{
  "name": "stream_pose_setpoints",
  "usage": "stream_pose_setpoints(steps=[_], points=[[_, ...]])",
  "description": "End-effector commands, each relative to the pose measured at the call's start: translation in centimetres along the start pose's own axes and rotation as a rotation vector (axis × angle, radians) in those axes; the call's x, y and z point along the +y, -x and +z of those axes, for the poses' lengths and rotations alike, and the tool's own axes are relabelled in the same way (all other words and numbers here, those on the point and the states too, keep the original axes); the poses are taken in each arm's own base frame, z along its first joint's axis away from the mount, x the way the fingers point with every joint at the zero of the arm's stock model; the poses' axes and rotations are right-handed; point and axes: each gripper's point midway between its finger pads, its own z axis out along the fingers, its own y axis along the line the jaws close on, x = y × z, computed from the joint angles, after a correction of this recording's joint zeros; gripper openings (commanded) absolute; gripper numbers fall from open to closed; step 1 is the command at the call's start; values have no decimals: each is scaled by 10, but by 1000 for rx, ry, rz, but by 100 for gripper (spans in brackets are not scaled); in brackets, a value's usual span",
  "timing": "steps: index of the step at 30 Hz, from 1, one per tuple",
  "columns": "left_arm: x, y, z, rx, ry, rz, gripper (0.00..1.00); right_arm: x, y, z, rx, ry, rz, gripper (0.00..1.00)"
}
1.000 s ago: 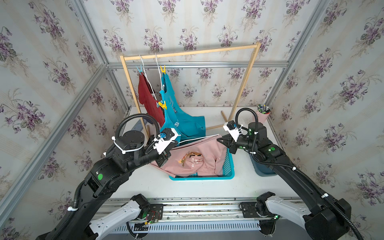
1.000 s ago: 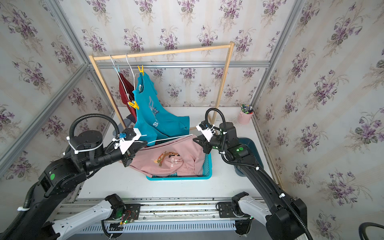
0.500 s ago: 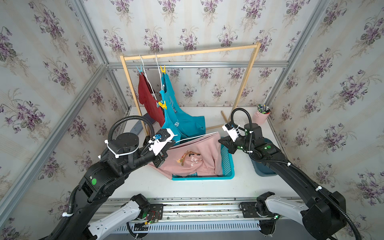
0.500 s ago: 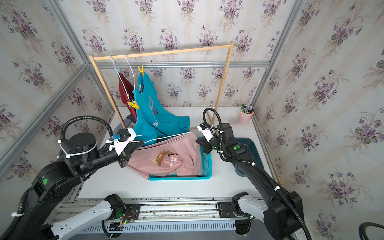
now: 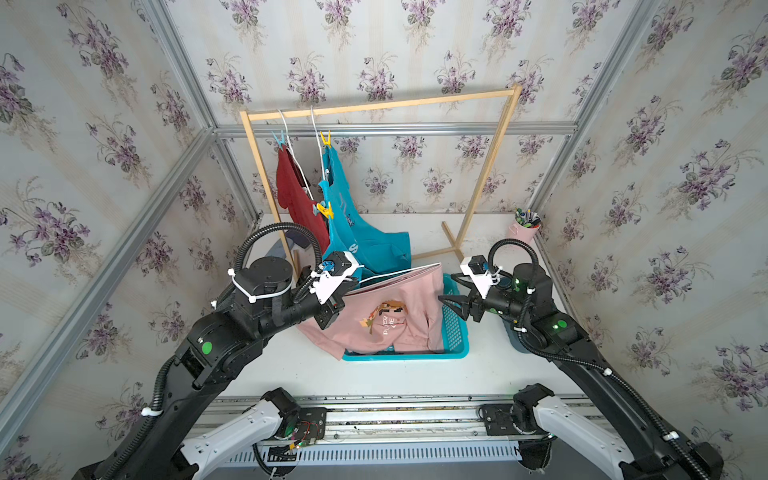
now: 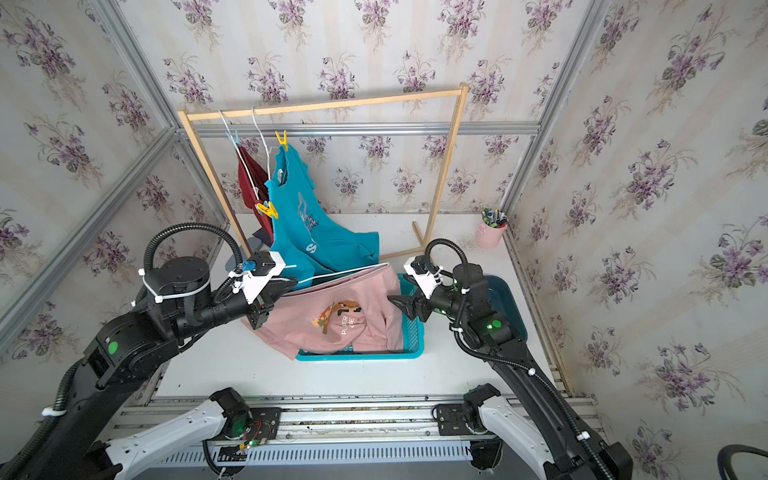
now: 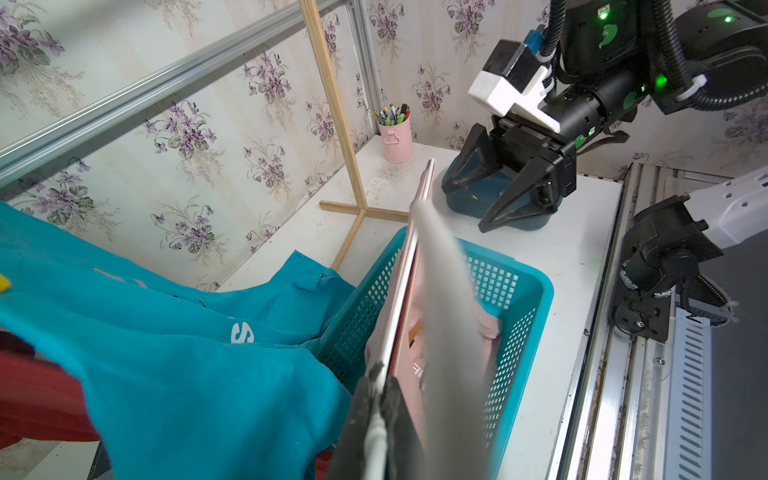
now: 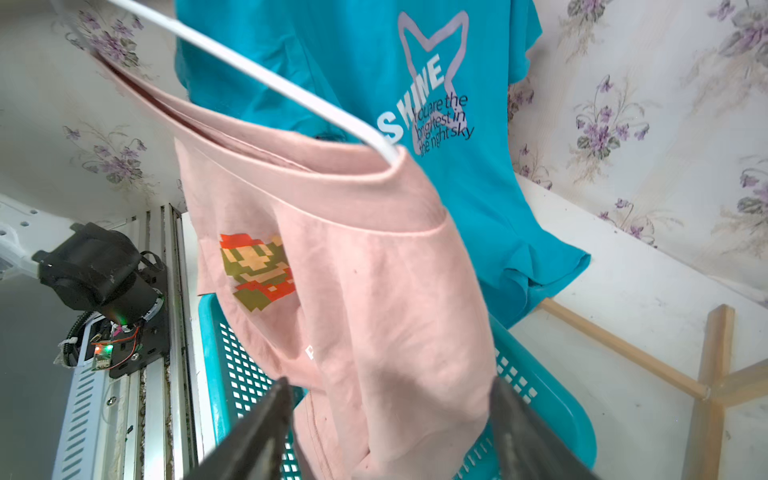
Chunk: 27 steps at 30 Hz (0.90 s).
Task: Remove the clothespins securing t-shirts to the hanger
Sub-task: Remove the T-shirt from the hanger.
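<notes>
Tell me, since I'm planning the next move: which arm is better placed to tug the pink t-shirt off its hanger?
Likely right: the right gripper is open and empty beside the pink t-shirt. The left gripper is shut on the white hanger, holding it up.

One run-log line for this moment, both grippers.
left gripper: shut on hanger | pink t-shirt: on hanger, hangs into basket | right gripper: open, empty | yellow clothespins: on turquoise t-shirt

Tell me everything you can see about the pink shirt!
The pink shirt is pale, soft-looking cloth with a pixel man printed on it and white letters below. It hangs over a white hanger, whose end the left gripper pinches shut. Its bottom slumps into the teal basket. The right gripper stands open close beside it.
</notes>
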Motion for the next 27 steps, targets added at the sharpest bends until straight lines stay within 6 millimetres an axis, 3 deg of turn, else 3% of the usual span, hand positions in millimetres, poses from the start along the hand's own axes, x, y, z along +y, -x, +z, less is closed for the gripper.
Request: stream_pose_setpoints(steps=[1,7,9,10,12,13,17,22,27], points=[[-5,16,-2,-63,-38,11,0,6,14,3,-54,49,-54,100],[-19,20,-1,-83,-122,5,0,0,34,23,-89,100,-83,100],[-20,19,-1,-80,-128,-4,0,3,40,28,-98,153,-85,89],[-20,19,0,-80,-130,-7,0,7,43,31,-99,190,-73,72],[-19,19,-1,-79,-126,-10,0,11,42,37,-84,242,-39,19],[-18,19,-1,-79,-117,-10,0,12,39,38,-73,254,-26,0],[-7,23,-10,-99,-50,-8,0,5,19,36,-48,186,-7,0],[-6,34,-14,-139,-51,-24,0,-31,8,16,-129,78,173,0],[-4,43,-4,-199,-61,-88,0,-22,12,11,-157,105,166,0]])
